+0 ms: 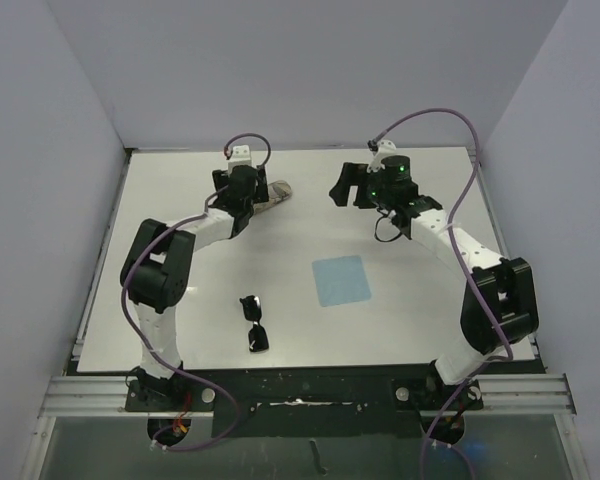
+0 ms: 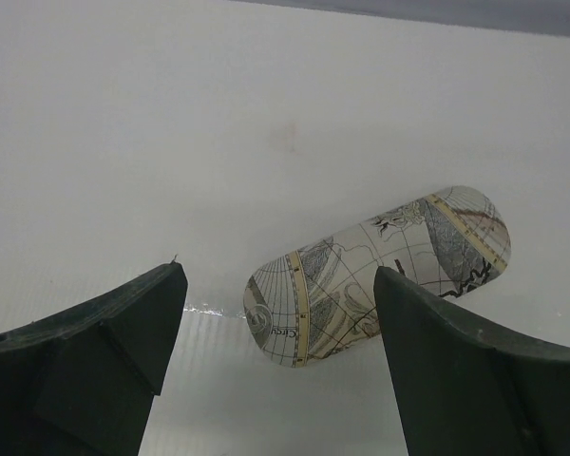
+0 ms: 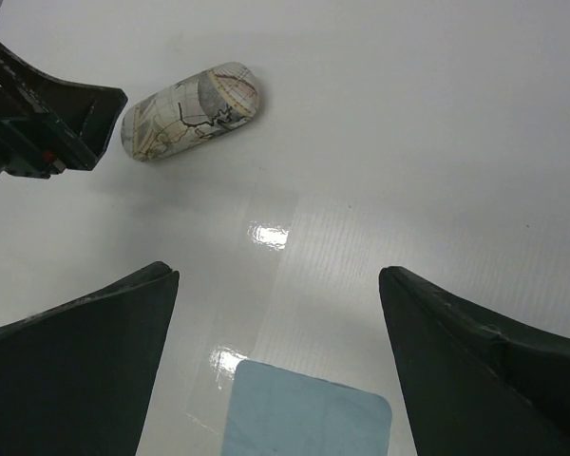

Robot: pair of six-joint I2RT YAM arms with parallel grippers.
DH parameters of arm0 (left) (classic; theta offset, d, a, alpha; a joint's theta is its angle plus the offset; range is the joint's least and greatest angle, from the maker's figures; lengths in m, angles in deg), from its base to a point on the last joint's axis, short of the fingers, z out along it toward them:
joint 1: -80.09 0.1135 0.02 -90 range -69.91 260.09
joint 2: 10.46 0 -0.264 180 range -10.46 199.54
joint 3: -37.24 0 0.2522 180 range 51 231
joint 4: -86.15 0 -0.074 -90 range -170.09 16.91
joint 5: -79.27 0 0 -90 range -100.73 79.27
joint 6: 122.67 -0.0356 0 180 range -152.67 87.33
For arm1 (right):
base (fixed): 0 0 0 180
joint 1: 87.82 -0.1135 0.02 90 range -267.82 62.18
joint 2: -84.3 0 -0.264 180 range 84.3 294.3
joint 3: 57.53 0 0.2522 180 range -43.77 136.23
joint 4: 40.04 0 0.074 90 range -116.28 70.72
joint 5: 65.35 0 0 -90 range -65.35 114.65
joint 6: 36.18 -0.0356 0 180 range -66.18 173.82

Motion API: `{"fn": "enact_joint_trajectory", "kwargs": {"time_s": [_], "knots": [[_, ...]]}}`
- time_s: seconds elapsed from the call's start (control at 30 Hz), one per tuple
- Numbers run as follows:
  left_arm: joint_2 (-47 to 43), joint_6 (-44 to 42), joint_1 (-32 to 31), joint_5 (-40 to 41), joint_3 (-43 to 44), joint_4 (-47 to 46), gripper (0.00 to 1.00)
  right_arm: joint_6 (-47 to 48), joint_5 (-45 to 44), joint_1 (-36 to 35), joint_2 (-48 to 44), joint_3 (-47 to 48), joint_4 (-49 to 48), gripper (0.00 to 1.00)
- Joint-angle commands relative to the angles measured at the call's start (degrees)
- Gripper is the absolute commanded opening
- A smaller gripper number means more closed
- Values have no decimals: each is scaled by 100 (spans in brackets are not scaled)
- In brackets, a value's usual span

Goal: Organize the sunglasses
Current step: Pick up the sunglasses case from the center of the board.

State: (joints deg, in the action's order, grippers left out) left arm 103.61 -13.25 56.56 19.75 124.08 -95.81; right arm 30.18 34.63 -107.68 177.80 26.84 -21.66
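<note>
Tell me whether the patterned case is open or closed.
Closed: the case lies as one whole capsule, with no lid raised in either wrist view.

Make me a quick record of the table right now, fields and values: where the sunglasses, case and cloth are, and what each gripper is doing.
sunglasses: near side, left of centre, untouched
case: closed, far side, beside left gripper
cloth: flat, right of centre
left gripper: jaws open, empty
right gripper: jaws open, empty
</note>
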Motion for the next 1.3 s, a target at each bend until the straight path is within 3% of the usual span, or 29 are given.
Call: {"fn": "enact_joint_trajectory", "kwargs": {"time_s": [0.0, 0.33, 0.87, 1.27], "knots": [[243, -1506, 57, -985, 577, 175, 81, -97, 283, 124, -322, -183, -348, 92], [732, -2095, 269, -1728, 1347, 618, 80, -121, 476, 332, -472, -492, -440, 92], [922, -2299, 325, -3302, 1492, 975, 81, -206, 557, 425, -229, -426, -441, 92], [1374, -2329, 340, -3202, 1746, 1149, 81, -198, 584, 431, -248, -429, -414, 92]]}}
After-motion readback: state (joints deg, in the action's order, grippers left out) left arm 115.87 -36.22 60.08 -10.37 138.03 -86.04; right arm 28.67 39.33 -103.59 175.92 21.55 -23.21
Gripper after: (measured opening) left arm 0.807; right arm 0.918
